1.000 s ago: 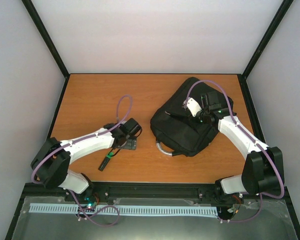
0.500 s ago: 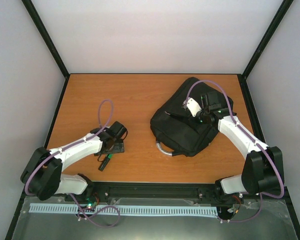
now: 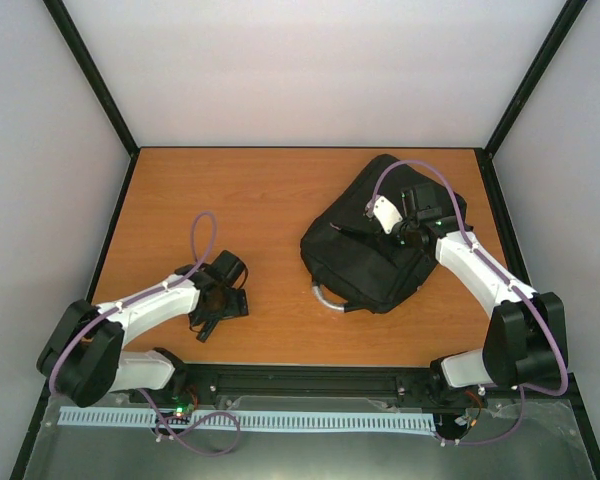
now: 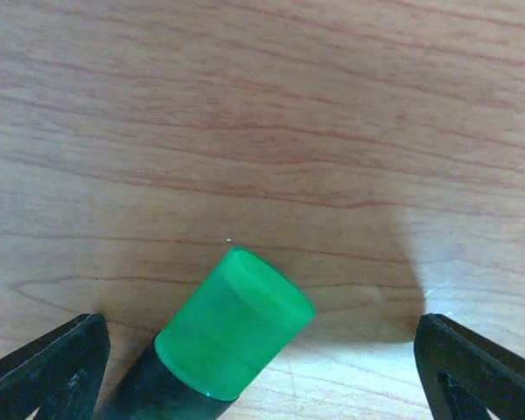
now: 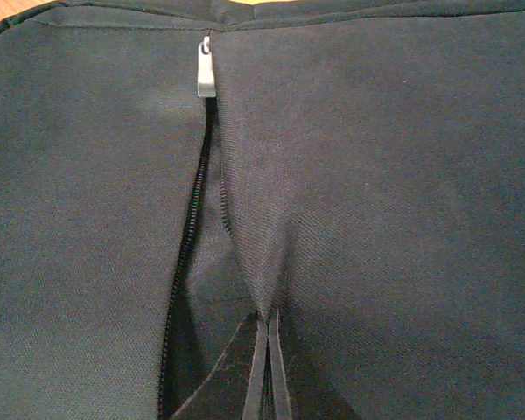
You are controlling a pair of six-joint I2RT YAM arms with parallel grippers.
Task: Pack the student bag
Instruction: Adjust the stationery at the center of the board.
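The student bag (image 3: 365, 262) is a black fabric backpack lying at the right of the table, grey loop handle (image 3: 325, 297) toward the near side. Its zip (image 5: 189, 254) is open, the metal pull (image 5: 206, 68) at the far end. My right gripper (image 3: 392, 228) sits on the bag, and its fingers (image 5: 267, 372) are shut on a pinched fold of the bag's fabric beside the opening. A black marker with a green cap (image 4: 234, 324) lies on the table at the near left (image 3: 206, 326). My left gripper (image 4: 262, 359) is open and low over it, one finger on each side.
The wooden table (image 3: 280, 200) is bounded by black frame posts and white walls at the back and sides. The black rail with the arm bases (image 3: 310, 380) runs along the near edge.
My left arm has drawn back to the left and toward the near edge, bringing its open gripper down over the marker. The right arm and the bag have not moved.
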